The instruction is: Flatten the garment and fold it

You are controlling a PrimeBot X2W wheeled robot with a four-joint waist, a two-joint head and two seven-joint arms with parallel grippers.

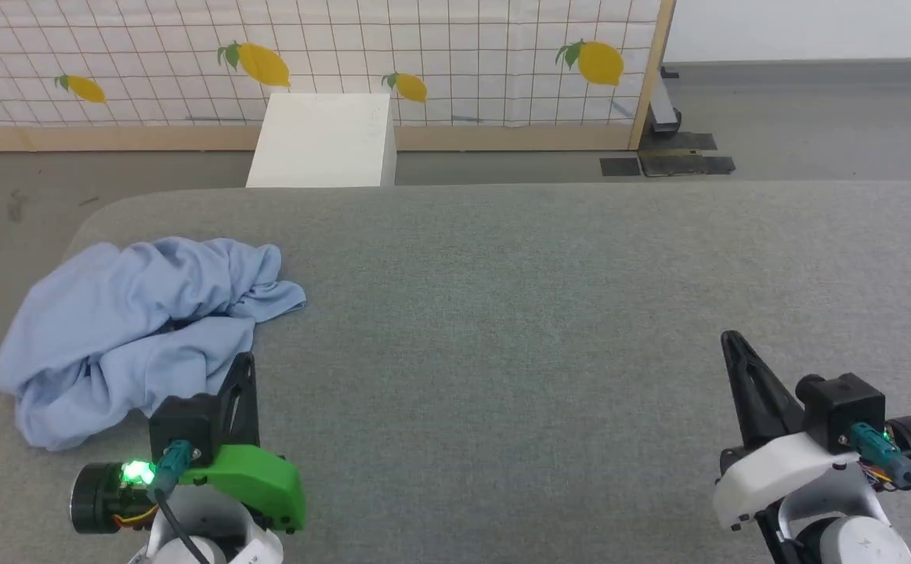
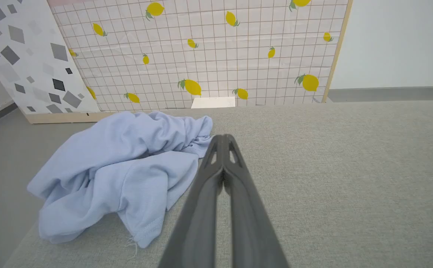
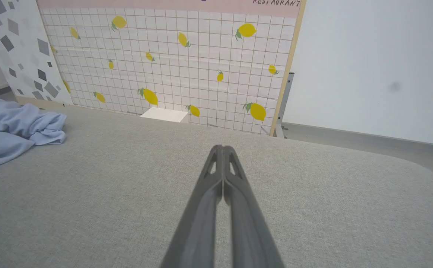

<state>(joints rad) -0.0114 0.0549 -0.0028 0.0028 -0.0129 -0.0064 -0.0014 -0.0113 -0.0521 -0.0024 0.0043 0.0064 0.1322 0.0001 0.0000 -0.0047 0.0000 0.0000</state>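
The garment (image 1: 134, 329) is a light blue shirt lying crumpled in a heap at the left end of the grey table (image 1: 518, 313); its collar and logo are hidden in the folds. In the left wrist view the garment (image 2: 123, 171) lies just left of and beyond my left gripper (image 2: 223, 138), whose fingers are pressed together with nothing between them. In the head view my left gripper (image 1: 247, 360) hovers at the heap's near right edge. My right gripper (image 1: 729, 338) is shut and empty over bare table at the right, far from the garment (image 3: 11, 126), and its own view shows that gripper (image 3: 223, 148) closed.
The table's left edge runs right beside the heap, and part of the cloth lies close to it. A white box (image 1: 322, 141) stands on the floor behind the table, before a lemon-patterned tiled panel (image 1: 424, 55). A wide stretch of grey table lies between the two grippers.
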